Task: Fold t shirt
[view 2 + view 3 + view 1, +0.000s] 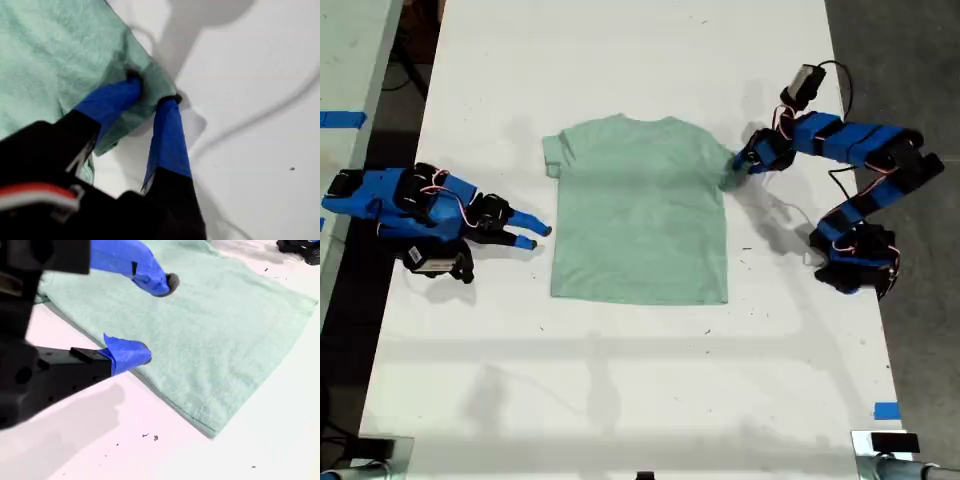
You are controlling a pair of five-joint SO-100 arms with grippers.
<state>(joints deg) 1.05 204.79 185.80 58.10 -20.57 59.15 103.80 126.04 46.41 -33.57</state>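
The pale mint-green t shirt lies flat on the white table, neck toward the far edge. At the exterior view's right, my first gripper pinches the bunched sleeve edge. In the first wrist view its blue fingers press into the t shirt, with my first gripper shut on the cloth. My second gripper rests at the exterior view's left, just short of the shirt's side edge. In the second wrist view my second gripper is open above the t shirt, holding nothing.
The first arm's base stands on the table at the exterior view's right, with loose cables. A blue tape mark sits near the near right corner. Another table with blue tape adjoins at the exterior view's left.
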